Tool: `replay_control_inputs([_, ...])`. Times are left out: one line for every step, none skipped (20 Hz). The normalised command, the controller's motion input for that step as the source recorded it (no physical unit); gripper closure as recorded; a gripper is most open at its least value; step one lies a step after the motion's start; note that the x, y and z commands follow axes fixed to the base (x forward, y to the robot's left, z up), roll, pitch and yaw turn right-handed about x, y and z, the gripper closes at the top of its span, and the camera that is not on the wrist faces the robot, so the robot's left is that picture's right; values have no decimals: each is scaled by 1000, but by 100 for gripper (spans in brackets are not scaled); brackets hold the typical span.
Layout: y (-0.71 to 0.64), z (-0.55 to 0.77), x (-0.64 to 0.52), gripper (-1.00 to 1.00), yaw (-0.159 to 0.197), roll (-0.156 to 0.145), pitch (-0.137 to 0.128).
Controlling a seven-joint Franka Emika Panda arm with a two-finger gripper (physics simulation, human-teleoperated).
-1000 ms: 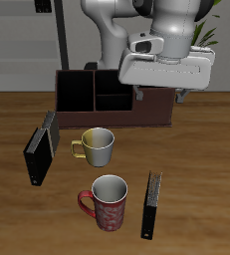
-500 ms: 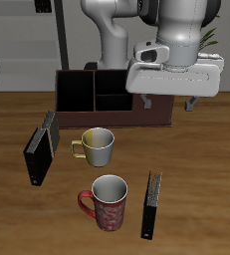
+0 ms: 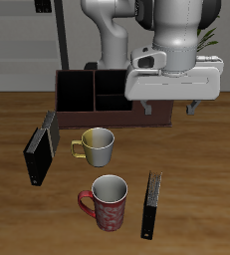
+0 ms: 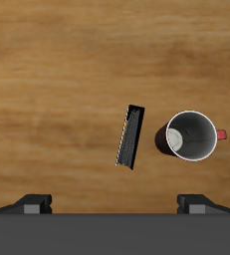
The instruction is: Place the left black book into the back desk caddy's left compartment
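**Gripper high above the slim black book**

The white two-finger gripper (image 3: 171,106) hangs in the upper right of the exterior frame, jaws spread wide and holding nothing. The slim black hardcover book (image 3: 152,204) stands on edge at lower right, just beside the red patterned mug (image 3: 107,203). The long reddish-brown wooden desk caddy (image 3: 77,92) sits behind, partly hidden by the gripper.

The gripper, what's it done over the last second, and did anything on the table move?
The gripper has slid sideways and slightly lower, toward the right, jaws open and empty. The books, both mugs and the back desk caddy stayed put.
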Motion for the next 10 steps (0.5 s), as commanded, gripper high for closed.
replay_control_inputs([-257,-92,283,-100,21,61,-27])
replay_control_inputs([257,-11,-107,-100,0,0,0])
replay_control_inputs([-389,-235,358,-100,-15,-20,36])
replay_control_inputs([104,7,-47,-100,0,0,0])
replay_control_inputs([25,-106,15,-100,58,12,-15])
replay_control_inputs([-166,-174,90,-100,-31,-36,20])
replay_control_inputs([-22,-190,66,-100,-9,94,-4])
replay_control_inputs([-260,-246,138,-100,42,-48,4])
replay_control_inputs([-88,-363,94,-100,-59,41,46])
replay_control_inputs([-89,-250,24,-100,5,-20,-5])
